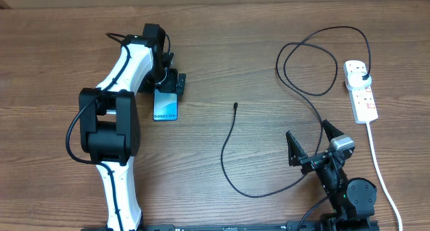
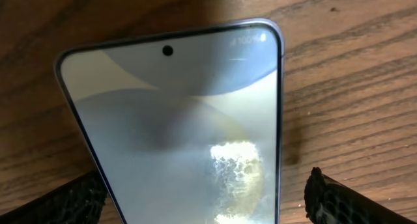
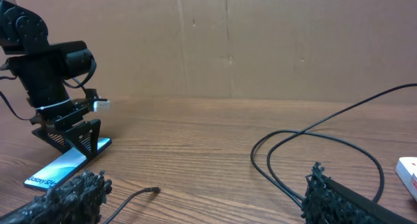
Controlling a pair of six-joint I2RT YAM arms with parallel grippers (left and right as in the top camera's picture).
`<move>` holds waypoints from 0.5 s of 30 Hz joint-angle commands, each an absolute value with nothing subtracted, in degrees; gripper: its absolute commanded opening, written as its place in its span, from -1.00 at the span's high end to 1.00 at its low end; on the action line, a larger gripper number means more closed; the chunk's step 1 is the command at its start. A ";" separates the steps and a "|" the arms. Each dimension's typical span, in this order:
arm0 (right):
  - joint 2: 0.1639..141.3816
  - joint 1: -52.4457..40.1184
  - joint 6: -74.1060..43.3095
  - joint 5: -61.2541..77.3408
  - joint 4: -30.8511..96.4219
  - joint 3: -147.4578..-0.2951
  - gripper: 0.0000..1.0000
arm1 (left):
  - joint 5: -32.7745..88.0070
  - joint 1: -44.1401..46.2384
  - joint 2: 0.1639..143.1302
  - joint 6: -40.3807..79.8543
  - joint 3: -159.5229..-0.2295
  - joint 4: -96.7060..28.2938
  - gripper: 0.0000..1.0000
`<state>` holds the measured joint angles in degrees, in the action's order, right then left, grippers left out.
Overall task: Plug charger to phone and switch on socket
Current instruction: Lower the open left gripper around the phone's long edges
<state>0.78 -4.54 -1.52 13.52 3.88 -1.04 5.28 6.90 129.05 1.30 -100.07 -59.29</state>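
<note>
The phone (image 1: 165,105) lies flat on the left of the tabletop (image 1: 222,43), its long axis running away from the robot. The left pincer (image 1: 168,83) stands wide open astride its far end. The charger (image 1: 236,105) tip rests well to its right, left of the wide-open right pincer (image 1: 306,129).

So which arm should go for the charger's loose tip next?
Right, probably. The right gripper is open and free beside the charger; the left gripper is open around the phone.
</note>
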 commanded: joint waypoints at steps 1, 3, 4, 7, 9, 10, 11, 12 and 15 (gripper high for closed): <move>0.27 -4.43 -1.91 13.54 3.51 -0.45 -1.00 | 4.64 7.07 130.10 0.19 -97.60 -58.89 -1.00; 0.27 -4.45 -1.91 13.54 3.51 -0.45 -1.00 | 4.43 7.07 130.13 0.16 -96.66 -58.41 -1.00; 0.27 -4.45 -1.91 13.54 3.51 -0.45 -1.00 | 4.38 7.07 130.13 0.16 -96.12 -58.15 -0.99; 0.27 -4.45 -1.91 13.54 3.51 -0.45 -1.00 | 4.43 7.07 130.13 0.19 -95.07 -57.69 -0.99; 0.27 -4.45 -1.91 13.54 3.51 -0.45 -1.00 | 4.43 7.07 130.10 0.19 -95.07 -57.56 -0.99; 0.27 -4.45 -1.91 13.54 3.51 -0.45 -1.00 | 4.43 7.07 130.10 0.19 -95.07 -57.47 -1.00; 0.27 -4.45 -1.91 13.54 3.51 -0.45 -1.00 | 4.45 7.07 130.13 0.16 -95.07 -57.30 -1.00; 0.27 -4.45 -1.91 13.54 3.51 -0.45 -1.00 | 4.45 7.14 130.13 0.16 -95.02 -57.10 -0.99; 0.27 -4.45 -1.91 13.54 3.51 -0.45 -1.00 | 4.45 7.22 130.13 0.16 -95.00 -57.04 -1.00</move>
<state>0.78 -4.54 -1.52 13.54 3.88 -1.04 3.84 7.16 128.11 1.06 -97.62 -57.08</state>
